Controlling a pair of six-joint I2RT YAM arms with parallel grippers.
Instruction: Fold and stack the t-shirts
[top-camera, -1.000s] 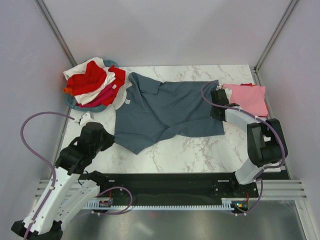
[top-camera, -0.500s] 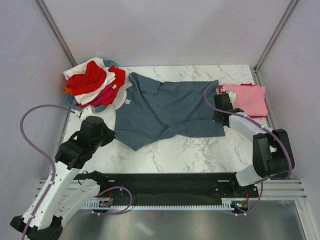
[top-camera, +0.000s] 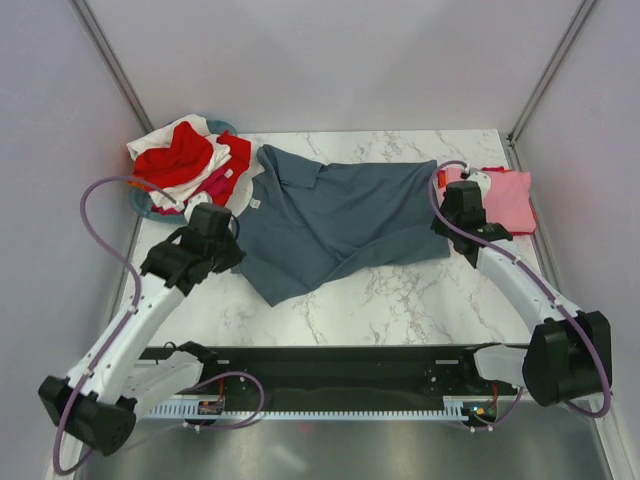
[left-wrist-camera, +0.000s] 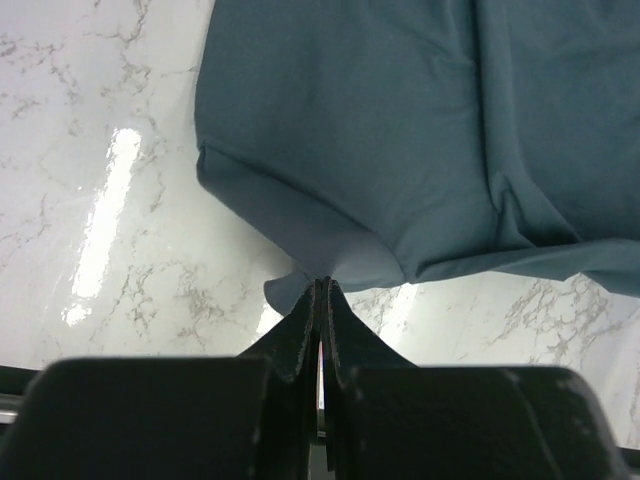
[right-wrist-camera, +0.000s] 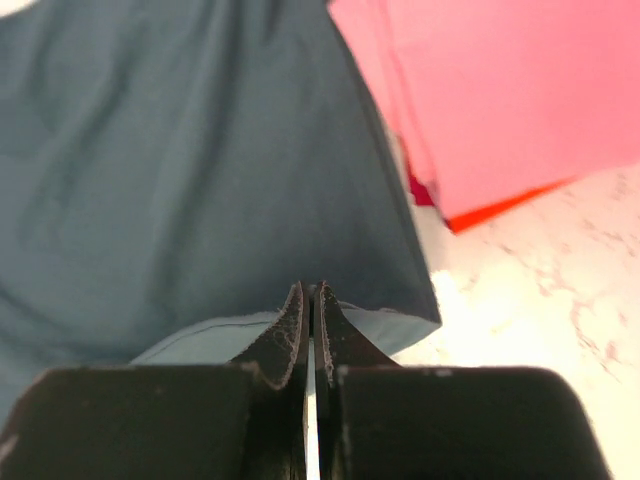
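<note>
A slate blue-grey t-shirt (top-camera: 340, 210) lies spread across the marble table. My left gripper (top-camera: 233, 252) is shut on a pinch of its left near edge; the left wrist view shows the closed jaws (left-wrist-camera: 322, 287) biting the cloth (left-wrist-camera: 400, 130). My right gripper (top-camera: 450, 228) is shut on the shirt's hem near its right corner, seen in the right wrist view (right-wrist-camera: 310, 292) with the lighter underside of the shirt (right-wrist-camera: 180, 150) turned up. A folded pink t-shirt (top-camera: 505, 195) lies on an orange-red one (right-wrist-camera: 500, 205) just right of it.
A round teal basket (top-camera: 142, 203) at the back left holds a heap of red, white and magenta shirts (top-camera: 185, 160). Bare marble table (top-camera: 400, 300) lies between the shirt and the arm bases. Grey walls stand on three sides.
Both arms have reached away from their bases, each carrying its pinch of the blue-grey shirt. The shirt's near edge has drawn back, and the right gripper now sits beside the pink shirt.
</note>
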